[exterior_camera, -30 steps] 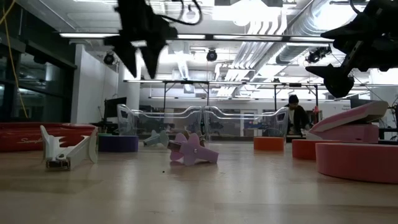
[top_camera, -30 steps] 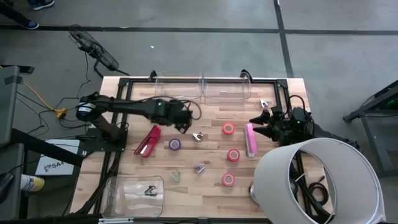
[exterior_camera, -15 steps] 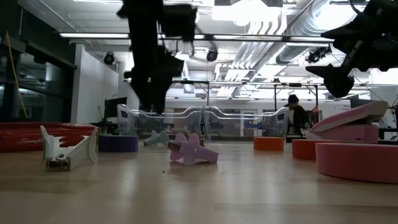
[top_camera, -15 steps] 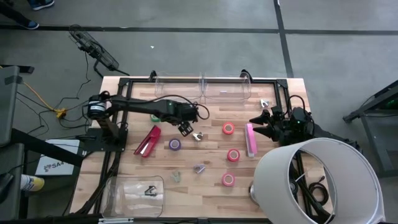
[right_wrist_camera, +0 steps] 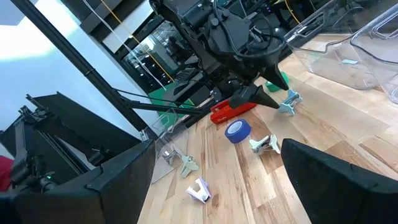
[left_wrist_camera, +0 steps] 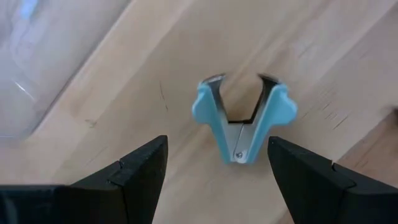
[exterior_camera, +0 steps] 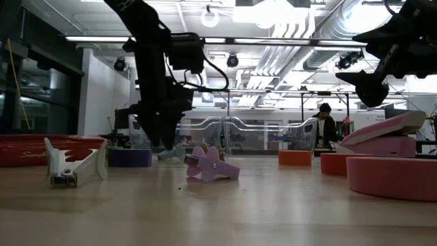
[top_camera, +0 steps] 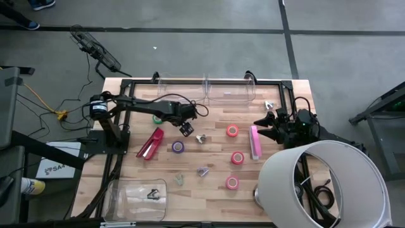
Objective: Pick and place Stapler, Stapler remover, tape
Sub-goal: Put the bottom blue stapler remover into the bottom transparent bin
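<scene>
My left gripper (left_wrist_camera: 217,142) is open and points down close above a light blue staple remover (left_wrist_camera: 242,121), which lies flat on the wood with one finger on either side and no touch. The low view shows that gripper (exterior_camera: 164,142) just over the blue remover (exterior_camera: 171,152). A red stapler (top_camera: 150,143), purple tape (top_camera: 178,147), green tape (top_camera: 157,119) and a pale staple remover (top_camera: 202,138) lie nearby. Three red-pink tapes (top_camera: 237,158) and a pink stapler (top_camera: 255,142) lie to the right. My right gripper (right_wrist_camera: 217,149) is open and waits raised at the table's right edge.
Two clear bins (top_camera: 205,88) stand along the far edge. A third clear bin (top_camera: 138,197) at the near left corner holds a dark staple remover. A purple staple remover (top_camera: 203,171) and a pale one (top_camera: 179,180) lie near the middle. A large white cylinder (top_camera: 323,183) covers the near right corner.
My left gripper has come down from high above the table to just over the blue staple remover, staying open. The things on the table have kept their places.
</scene>
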Available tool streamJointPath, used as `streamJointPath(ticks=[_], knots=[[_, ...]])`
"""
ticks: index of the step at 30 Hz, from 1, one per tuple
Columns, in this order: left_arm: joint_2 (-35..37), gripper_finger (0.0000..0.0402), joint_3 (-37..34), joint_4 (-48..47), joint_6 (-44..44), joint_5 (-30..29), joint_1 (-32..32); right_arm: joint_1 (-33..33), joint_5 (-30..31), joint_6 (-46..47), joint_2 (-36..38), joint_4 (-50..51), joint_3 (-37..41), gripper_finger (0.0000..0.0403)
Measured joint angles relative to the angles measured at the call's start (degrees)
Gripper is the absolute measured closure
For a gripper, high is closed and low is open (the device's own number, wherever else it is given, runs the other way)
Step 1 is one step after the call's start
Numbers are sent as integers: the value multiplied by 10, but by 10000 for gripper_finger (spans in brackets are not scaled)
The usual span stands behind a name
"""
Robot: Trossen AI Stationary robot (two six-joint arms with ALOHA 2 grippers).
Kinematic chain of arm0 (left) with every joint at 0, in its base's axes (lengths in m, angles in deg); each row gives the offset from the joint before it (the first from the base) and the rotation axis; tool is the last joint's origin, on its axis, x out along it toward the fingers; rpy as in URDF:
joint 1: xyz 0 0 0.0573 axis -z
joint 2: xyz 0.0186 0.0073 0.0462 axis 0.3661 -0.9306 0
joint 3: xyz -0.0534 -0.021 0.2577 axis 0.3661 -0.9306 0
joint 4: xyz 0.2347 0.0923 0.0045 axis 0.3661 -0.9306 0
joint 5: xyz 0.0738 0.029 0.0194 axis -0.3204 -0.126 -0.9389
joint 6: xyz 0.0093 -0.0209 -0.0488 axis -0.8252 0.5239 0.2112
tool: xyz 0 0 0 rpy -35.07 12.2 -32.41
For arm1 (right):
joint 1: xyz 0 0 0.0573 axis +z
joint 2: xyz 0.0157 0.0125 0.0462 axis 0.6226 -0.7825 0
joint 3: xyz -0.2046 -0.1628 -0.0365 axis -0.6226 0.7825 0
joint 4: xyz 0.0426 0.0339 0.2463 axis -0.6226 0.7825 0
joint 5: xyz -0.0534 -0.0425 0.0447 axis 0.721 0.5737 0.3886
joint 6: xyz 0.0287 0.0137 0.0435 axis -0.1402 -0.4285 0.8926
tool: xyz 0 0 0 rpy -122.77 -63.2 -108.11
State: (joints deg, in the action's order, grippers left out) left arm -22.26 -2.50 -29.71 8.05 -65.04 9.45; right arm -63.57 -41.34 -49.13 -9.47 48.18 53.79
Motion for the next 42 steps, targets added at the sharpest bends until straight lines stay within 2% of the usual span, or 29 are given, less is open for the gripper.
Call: streamJointPath(ticks=[5, 16, 33, 42], knots=[[0, 128, -17, 34, -21, 21, 0, 0, 0, 0, 0, 0, 0, 63], [0, 134, -20, 85, -33, 28, 0, 0, 0, 0, 0, 0, 0, 63], [-50, 215, -17, 95, -50, 47, 0, 0, 0, 0, 0, -1, 0, 63], [-46, 284, -18, 101, -72, 45, 1, 0, 0, 0, 0, -1, 0, 63]])
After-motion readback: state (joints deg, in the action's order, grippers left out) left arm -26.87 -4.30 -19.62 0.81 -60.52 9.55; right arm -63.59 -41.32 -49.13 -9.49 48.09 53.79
